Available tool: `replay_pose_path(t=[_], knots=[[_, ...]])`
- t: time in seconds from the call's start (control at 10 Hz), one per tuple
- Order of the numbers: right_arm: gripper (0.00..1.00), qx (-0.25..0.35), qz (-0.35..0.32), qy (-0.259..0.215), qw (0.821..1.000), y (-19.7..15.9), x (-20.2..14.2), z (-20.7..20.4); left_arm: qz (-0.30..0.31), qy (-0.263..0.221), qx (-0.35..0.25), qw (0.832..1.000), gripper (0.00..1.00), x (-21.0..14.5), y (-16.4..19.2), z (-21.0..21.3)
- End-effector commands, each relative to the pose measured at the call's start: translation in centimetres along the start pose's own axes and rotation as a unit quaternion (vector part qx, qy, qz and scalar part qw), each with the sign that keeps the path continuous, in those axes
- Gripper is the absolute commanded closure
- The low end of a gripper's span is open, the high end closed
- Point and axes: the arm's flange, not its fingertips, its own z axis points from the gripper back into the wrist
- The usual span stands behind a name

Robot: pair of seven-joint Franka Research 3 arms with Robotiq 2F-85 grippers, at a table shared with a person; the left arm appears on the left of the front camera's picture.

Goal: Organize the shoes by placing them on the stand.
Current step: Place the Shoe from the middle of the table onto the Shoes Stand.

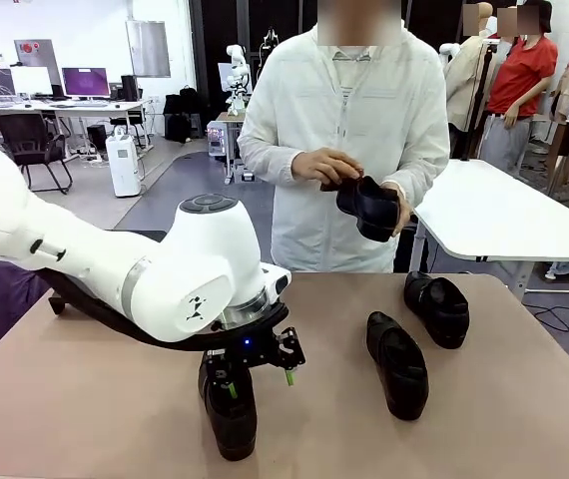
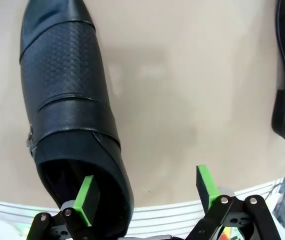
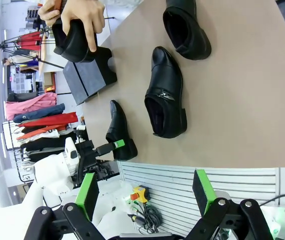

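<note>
A black shoe [image 1: 231,414] lies near the table's front edge, and my left gripper [image 1: 259,384] hangs open right over its heel end. In the left wrist view one green pad [image 2: 87,199] sits at this shoe's [image 2: 70,100] opening, the other pad [image 2: 205,184] over bare table. Two more shoes [image 1: 396,364] [image 1: 437,307] lie to the right. Across the table, the person's hands hold a fourth shoe [image 1: 369,205]. My right gripper [image 3: 145,190] is open, high off the table's edge, with nothing in it. The black stand [image 3: 90,75] is at the table's far side.
A white table [image 1: 504,215] stands behind the person at the right. Desks, chairs and other people are farther back. Bare tan tabletop [image 1: 85,409] stretches left of the nearest shoe. A white ribbed panel [image 3: 182,180] runs along the table's near edge.
</note>
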Motion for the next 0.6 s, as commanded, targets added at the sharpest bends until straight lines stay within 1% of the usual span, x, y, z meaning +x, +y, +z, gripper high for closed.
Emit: replay_pose_path(t=[0.0, 0.1, 0.2, 0.5], knots=[[0.00, -0.006, 0.002, 0.003, 1.000, 0.13, 0.01, 0.39, 0.011, -0.023, 0.022, 0.999, 0.39, -0.01, -0.13, -0.38], [0.00, -0.006, 0.002, 0.003, 1.000, 0.13, 0.01, 0.39, 0.007, -0.018, 0.029, 0.999, 0.97, -0.05, -0.18, -0.53], [0.00, -0.006, 0.002, 0.003, 1.000, 0.13, 0.01, 0.39, 0.005, -0.016, 0.035, 0.999, 1.00, -0.13, -0.32, -0.68], [0.00, -0.006, 0.002, 0.003, 1.000, 0.13, 0.01, 0.39, 0.005, -0.010, 0.042, 0.999, 1.00, 0.02, -0.50, -0.52]])
